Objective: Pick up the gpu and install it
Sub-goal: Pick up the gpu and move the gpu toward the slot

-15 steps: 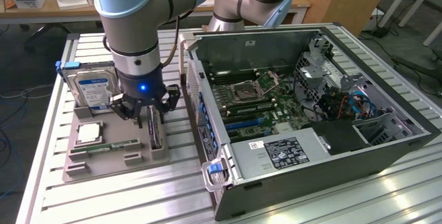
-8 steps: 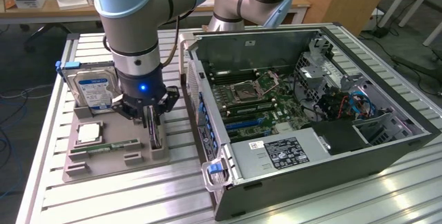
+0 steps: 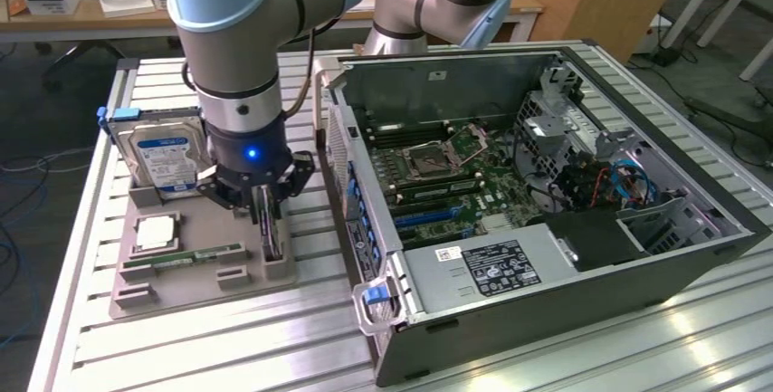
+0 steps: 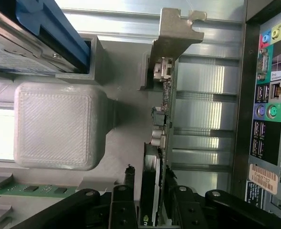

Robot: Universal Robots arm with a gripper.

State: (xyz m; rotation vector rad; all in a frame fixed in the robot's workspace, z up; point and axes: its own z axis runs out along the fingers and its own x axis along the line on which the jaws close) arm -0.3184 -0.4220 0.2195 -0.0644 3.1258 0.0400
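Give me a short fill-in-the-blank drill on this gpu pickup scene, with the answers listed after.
The gripper is part open around the gpu, which stands on ____ in the gray holder. The hard drive in that holder bears a ____ label. The open computer case lies to the exterior view's ____ of the holder.
Missing words: edge; blue; right.

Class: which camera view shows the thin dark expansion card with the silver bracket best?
The wrist view: the thin dark expansion card stands edge-on, its silver metal end bracket plain, with the black claw part open around it. In the exterior view it is a dark sliver in the grey plastic tray, under the claw.
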